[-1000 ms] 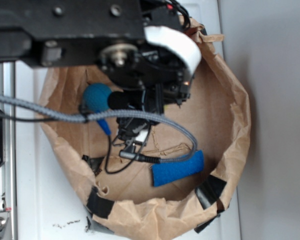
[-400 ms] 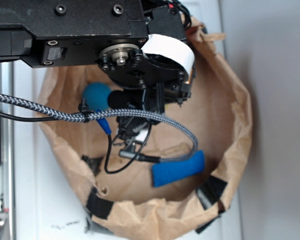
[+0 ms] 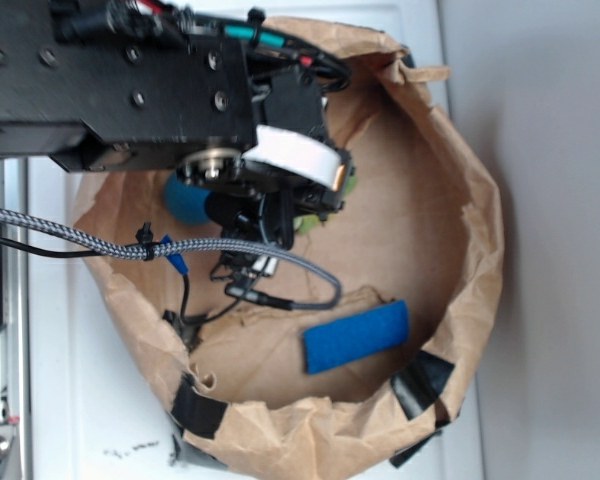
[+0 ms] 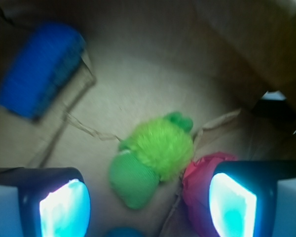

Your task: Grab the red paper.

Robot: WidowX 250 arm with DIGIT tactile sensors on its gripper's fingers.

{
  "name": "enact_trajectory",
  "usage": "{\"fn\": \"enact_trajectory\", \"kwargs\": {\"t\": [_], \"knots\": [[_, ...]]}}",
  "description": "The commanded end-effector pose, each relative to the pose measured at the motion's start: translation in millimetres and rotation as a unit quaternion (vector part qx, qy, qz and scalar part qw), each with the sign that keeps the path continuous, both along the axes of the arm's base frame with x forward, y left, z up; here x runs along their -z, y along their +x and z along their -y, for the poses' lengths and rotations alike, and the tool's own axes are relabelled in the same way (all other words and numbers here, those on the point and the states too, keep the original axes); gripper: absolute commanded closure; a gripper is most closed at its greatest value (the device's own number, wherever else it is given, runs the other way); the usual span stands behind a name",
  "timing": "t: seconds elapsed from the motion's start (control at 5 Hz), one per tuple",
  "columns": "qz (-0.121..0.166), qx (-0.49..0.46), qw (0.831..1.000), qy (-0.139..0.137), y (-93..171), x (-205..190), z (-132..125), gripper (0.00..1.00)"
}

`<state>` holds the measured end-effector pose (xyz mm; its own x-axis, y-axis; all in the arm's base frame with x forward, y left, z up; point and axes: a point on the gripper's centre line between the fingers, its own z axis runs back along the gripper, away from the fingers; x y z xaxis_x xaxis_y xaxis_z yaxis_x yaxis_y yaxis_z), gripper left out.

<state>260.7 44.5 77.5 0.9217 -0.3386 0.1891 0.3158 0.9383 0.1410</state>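
In the wrist view the red paper (image 4: 199,181) is a crumpled ball on the bag floor at the lower right. It is partly hidden behind my right finger (image 4: 233,206). My gripper (image 4: 148,210) is open above the floor, and nothing sits between the fingers. The red paper lies below the right finger. A fuzzy green plush toy (image 4: 157,154) lies just left of the paper. A sliver of the teal-blue ball (image 4: 122,232) shows at the bottom edge. In the exterior view the arm (image 3: 160,90) hides the red paper.
All of this lies inside a brown paper bag (image 3: 480,250) with high crumpled walls. A blue rectangular block (image 3: 356,337) lies on the bag floor, also visible as the block (image 4: 39,69) in the wrist view. The blue ball (image 3: 183,200) sits under the arm. Cables (image 3: 100,243) drape across the left side.
The arm and wrist have shifted left and lower in the exterior view, covering more of the blue ball. A bit of green plush now shows beside the wrist.
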Motion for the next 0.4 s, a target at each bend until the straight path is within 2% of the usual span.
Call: {"fn": "enact_trajectory", "kwargs": {"t": [0.0, 0.2], "knots": [[0.031, -0.024, 0.999, 0.019, 15.7, 10.5, -13.2, 0.00], [0.018, -0.035, 0.999, 0.018, 26.2, 4.6, -15.0, 0.00]]}}
